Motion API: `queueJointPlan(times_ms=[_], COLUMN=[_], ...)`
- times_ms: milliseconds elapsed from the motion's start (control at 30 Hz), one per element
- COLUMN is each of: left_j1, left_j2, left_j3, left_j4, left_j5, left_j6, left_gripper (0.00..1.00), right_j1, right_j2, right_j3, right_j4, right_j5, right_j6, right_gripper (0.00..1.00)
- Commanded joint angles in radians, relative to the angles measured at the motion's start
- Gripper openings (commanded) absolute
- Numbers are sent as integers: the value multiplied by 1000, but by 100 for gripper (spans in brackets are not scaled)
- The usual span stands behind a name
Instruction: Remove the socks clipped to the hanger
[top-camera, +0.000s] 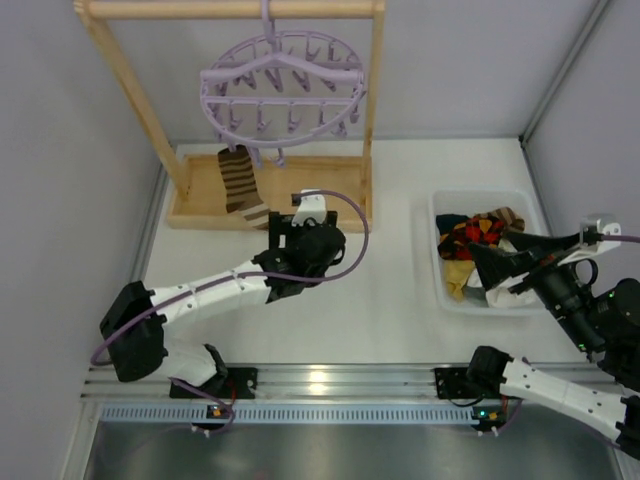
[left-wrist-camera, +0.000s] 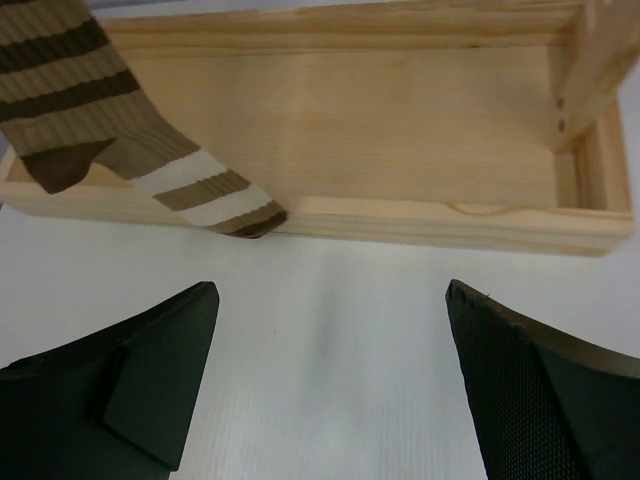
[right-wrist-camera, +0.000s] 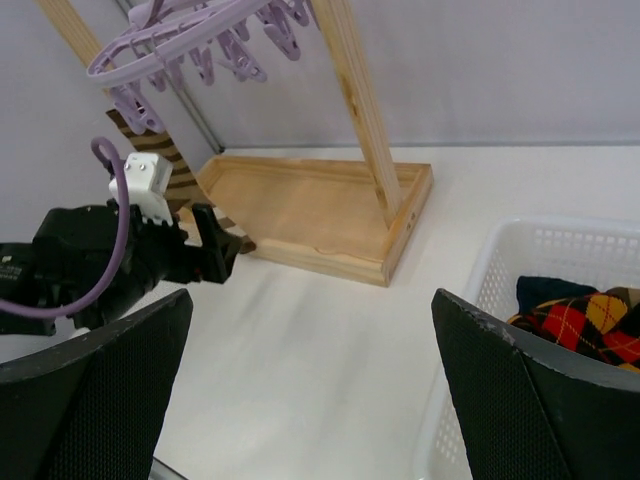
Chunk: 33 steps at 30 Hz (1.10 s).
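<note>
The lilac hanger (top-camera: 283, 85) hangs from the wooden rack's top bar; it also shows in the right wrist view (right-wrist-camera: 190, 35). One brown-and-cream striped sock (top-camera: 240, 180) hangs from a clip at its front left, its lower end hanging free above the rack base's front rim (left-wrist-camera: 215, 205). My left gripper (top-camera: 285, 222) is open and empty, low over the table just in front of that rim (left-wrist-camera: 330, 300), the sock's end up and to its left. My right gripper (top-camera: 490, 243) is open and empty above the white bin's left side (right-wrist-camera: 310, 300). An argyle sock (top-camera: 470, 235) lies in the bin.
The wooden rack (top-camera: 345, 205) stands at the back, with a tray-like base (left-wrist-camera: 350, 120) and upright posts (right-wrist-camera: 365, 110). The white bin (top-camera: 440, 290) at right holds several socks, among them yellow (top-camera: 458, 278) and white (top-camera: 505, 295). Grey walls close both sides.
</note>
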Motion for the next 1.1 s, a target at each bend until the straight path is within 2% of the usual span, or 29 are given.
queueJointPlan(times_ms=[0, 300, 500, 767, 833, 867, 933, 967, 1067], left_j1=[120, 377, 433, 472, 480, 487, 489, 489, 489], left_j2=[-22, 106, 246, 314, 320, 320, 315, 312, 275], left_j3=[-18, 0, 91, 112, 114, 112, 103, 97, 73], left_j4=[31, 198, 252, 255, 255, 255, 255, 255, 252], left_j5=[-57, -23, -71, -128, -128, -126, -120, -119, -80], left_j6=[-87, -52, -18, -33, -41, -44, -50, -56, -69], left_gripper=[99, 99, 99, 98, 91, 77, 56, 35, 14], right_j1=[-3, -3, -3, -3, -3, -3, -3, -3, -3], right_j2=[38, 104, 124, 160, 166, 167, 178, 181, 184], right_j3=[-18, -38, -47, -65, -70, -73, -71, -71, -77], right_j4=[96, 139, 171, 197, 210, 213, 214, 217, 234], right_j5=[-46, -149, -205, -242, -250, -252, -256, -258, -268], right_j6=[-13, -39, -59, -90, -96, -99, -101, -101, -93], right_gripper=[99, 99, 99, 99, 100, 100, 99, 100, 99])
